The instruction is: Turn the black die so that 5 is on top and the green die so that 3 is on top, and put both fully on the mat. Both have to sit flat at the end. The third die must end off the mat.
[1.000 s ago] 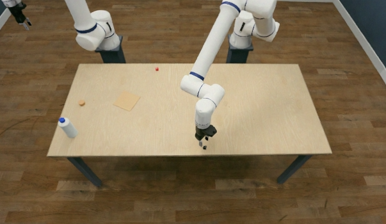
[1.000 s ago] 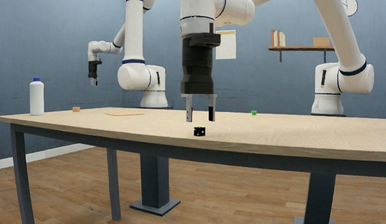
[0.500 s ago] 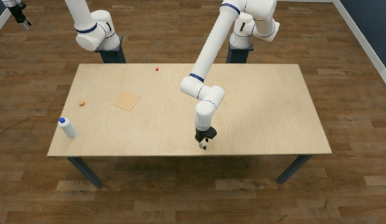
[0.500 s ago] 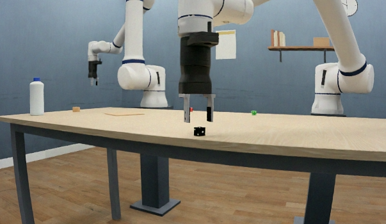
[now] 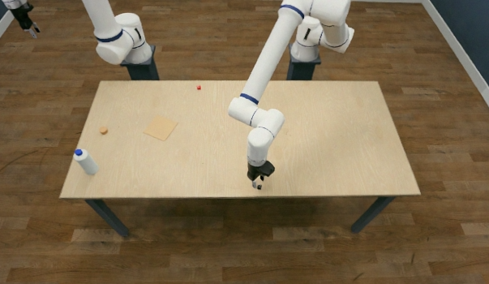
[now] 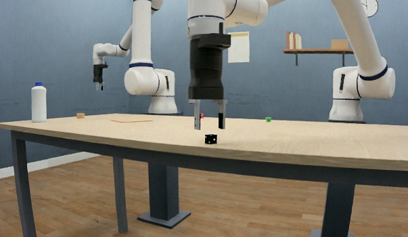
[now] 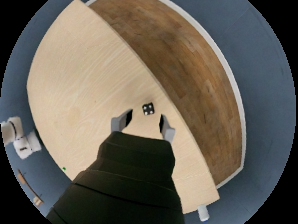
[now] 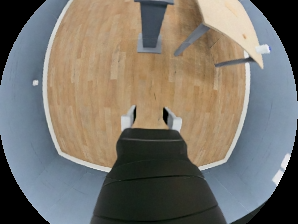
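Wide open and holding nothing, the left gripper (image 5: 258, 184) (image 6: 210, 115) (image 7: 146, 117) hangs just above the black die (image 5: 259, 187) (image 6: 210, 139) (image 7: 148, 108) near the table's edge. The green die (image 6: 268, 119) (image 7: 64, 168) and red die (image 5: 199, 88) (image 6: 201, 116) sit off the mat (image 5: 160, 128) (image 6: 131, 120); both turns and both placements apparently remain. Off the table, the right gripper (image 5: 34, 31) (image 6: 99, 87) (image 8: 149, 111) gapes, gripping nothing.

Left pincer (image 5: 257, 183) (image 6: 210, 127) (image 7: 143, 123) upright, wide open

A pale wooden table (image 5: 332, 134) (image 6: 291, 142) (image 7: 70, 85) (image 8: 227, 17) carries a tan square mat (image 5: 160, 128) (image 6: 131, 120), three dice, a white bottle (image 5: 87, 163) (image 6: 39, 104) (image 7: 203, 213) (image 8: 262, 49) and a small orange-brown block (image 5: 104, 131) (image 6: 80, 116) (image 8: 244, 36).
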